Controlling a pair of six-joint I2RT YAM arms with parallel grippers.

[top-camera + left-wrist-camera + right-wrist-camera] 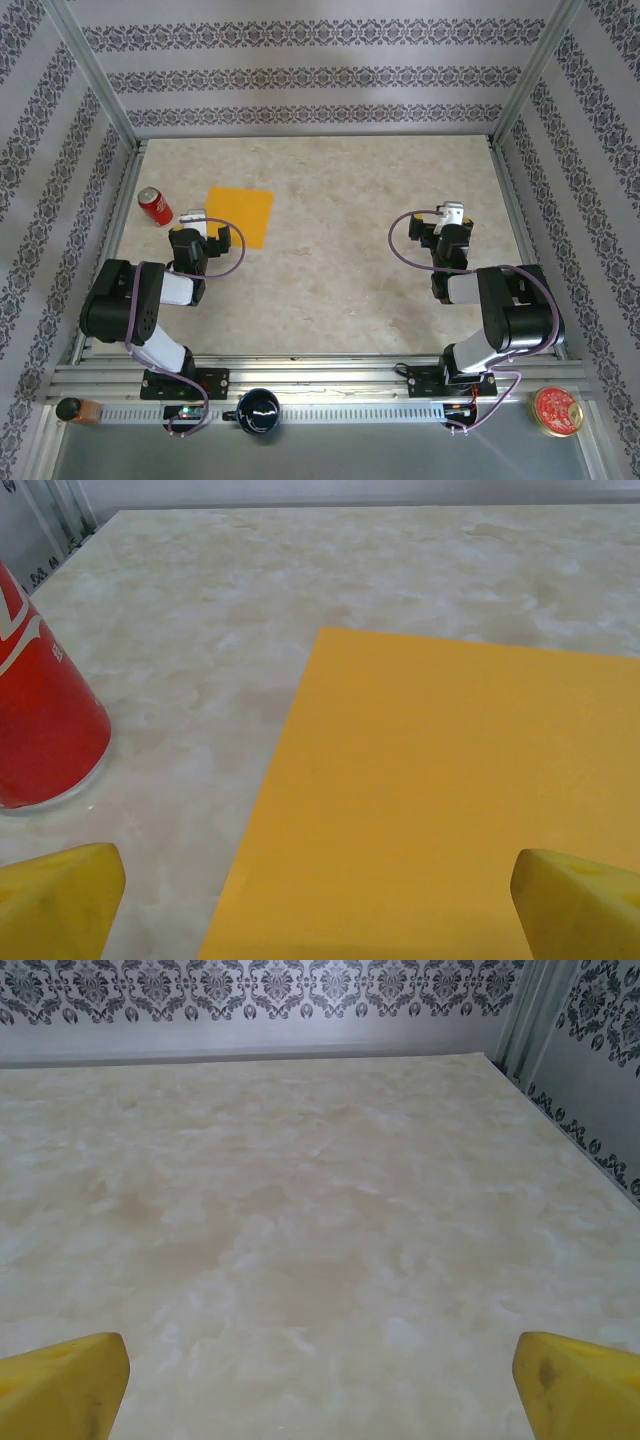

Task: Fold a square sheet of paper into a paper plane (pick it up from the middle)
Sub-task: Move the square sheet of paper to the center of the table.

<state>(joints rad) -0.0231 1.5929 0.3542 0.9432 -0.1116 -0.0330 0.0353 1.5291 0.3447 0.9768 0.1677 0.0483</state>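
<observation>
Sheet (241,214) is lying flat and unfolded just right of the can (154,206). Left gripper (320,910) is hovering over its near edge, jaws gaping wide and gripping nothing, the paper stretching ahead and rightward. Right gripper (320,1390) is also gaping empty, well apart from the can. Left arm is nearer.

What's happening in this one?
Nothing is being handled yet. The square sheet of paper lies flat and unfolded on the left of the table, beside a red soda can. The left gripper is open at its near edge; the right gripper is open over bare table, away from it.
</observation>
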